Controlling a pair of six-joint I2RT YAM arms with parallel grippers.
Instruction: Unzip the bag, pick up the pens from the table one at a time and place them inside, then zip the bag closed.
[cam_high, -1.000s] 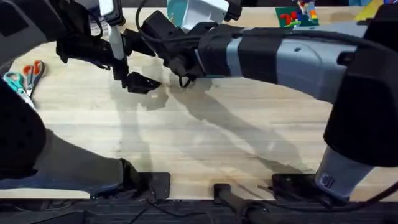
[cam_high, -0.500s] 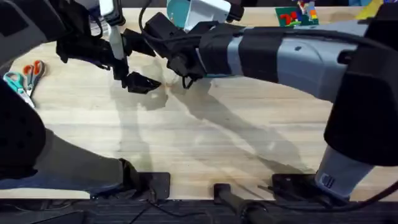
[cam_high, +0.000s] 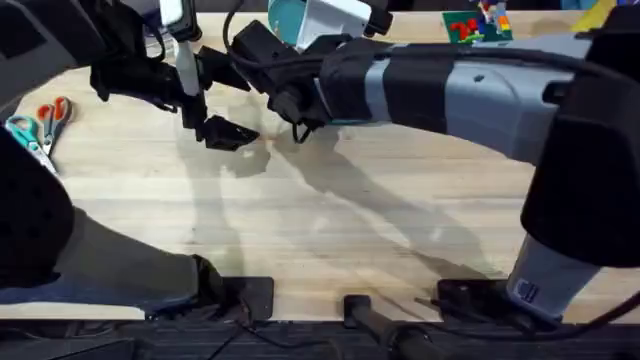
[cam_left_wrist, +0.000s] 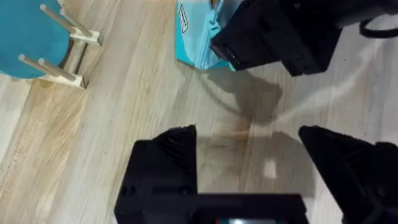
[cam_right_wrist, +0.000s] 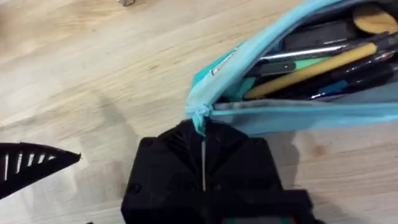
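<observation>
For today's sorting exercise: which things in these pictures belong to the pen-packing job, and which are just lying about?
Belong to the job:
bag, open
pens inside it
right gripper, at the bag's end
left gripper, open

Lying about:
scissors
round teal object on a wooden stand
toy bricks

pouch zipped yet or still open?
Open. In the right wrist view the pouch mouth gapes, with pens visible inside. The right hand is shut on the zipper pull at one end.

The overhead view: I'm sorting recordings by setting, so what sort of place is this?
Probably a craft or school-supplies workbench: a light wooden table with scissors at its left edge, toy bricks at the back, and an open turquoise pencil pouch full of pens.
</observation>
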